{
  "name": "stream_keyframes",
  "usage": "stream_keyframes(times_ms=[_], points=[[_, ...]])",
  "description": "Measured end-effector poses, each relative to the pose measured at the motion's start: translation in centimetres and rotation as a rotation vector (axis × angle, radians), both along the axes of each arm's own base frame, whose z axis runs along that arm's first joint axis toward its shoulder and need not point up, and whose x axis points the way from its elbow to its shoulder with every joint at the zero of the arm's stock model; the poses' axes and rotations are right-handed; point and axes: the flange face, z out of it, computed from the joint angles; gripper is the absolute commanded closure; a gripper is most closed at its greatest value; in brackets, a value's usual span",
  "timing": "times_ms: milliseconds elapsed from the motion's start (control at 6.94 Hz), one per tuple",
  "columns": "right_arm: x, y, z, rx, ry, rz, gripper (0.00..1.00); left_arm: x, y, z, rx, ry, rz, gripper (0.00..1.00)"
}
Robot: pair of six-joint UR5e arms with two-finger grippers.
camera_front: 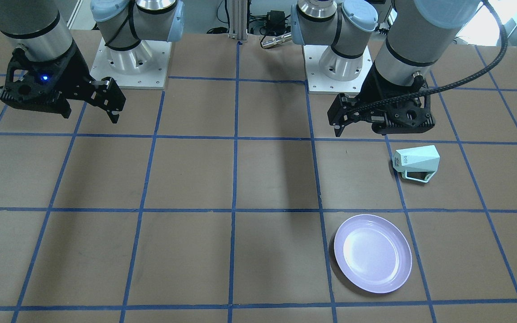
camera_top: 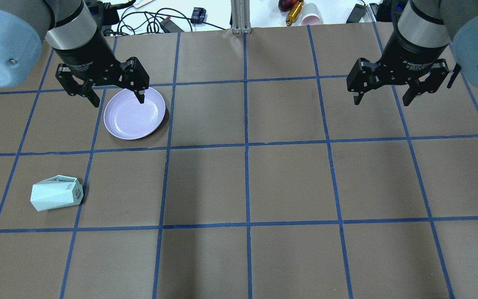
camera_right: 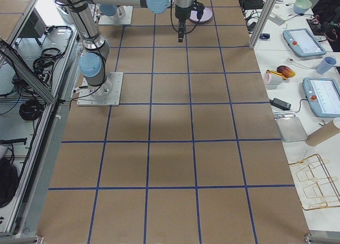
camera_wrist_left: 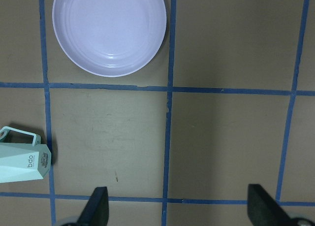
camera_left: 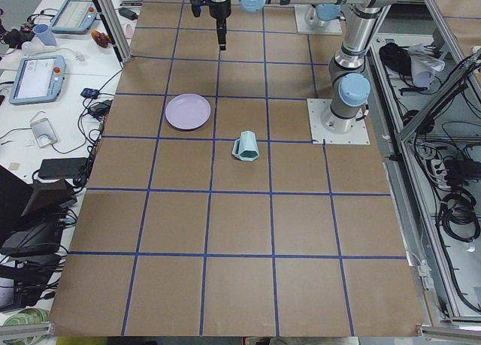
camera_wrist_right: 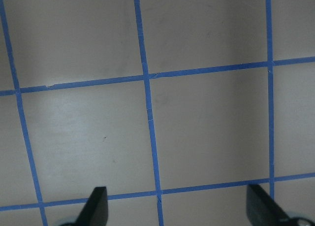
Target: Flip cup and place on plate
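The pale mint-green cup lies on its side on the brown table, printed base toward the table's middle; it also shows in the front view and at the left edge of the left wrist view. The lavender plate lies empty farther from the robot, also in the front view and the left wrist view. My left gripper is open and empty, high above the table, to the side of the cup toward the table's middle. My right gripper is open and empty, high over the other half of the table.
The table is covered in brown paper with a blue tape grid. The two arm bases stand at the robot's edge. Cables and a pink paper cup lie beyond the far edge. Tablets sit on side benches.
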Motion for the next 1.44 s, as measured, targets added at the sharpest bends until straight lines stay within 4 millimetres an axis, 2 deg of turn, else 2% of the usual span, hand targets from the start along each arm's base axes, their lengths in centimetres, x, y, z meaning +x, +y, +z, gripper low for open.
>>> stream_keyframes(times_ms=[1009,1441], points=[[0.0,0.0,0.0,0.0,0.0,0.0,0.0,0.1,0.1,0.0,-0.007,-0.002,-0.005,0.0],[0.0,0.0,0.0,0.0,0.0,0.0,0.0,1.7,-0.4,-0.1,-0.012,0.001,0.015,0.0]])
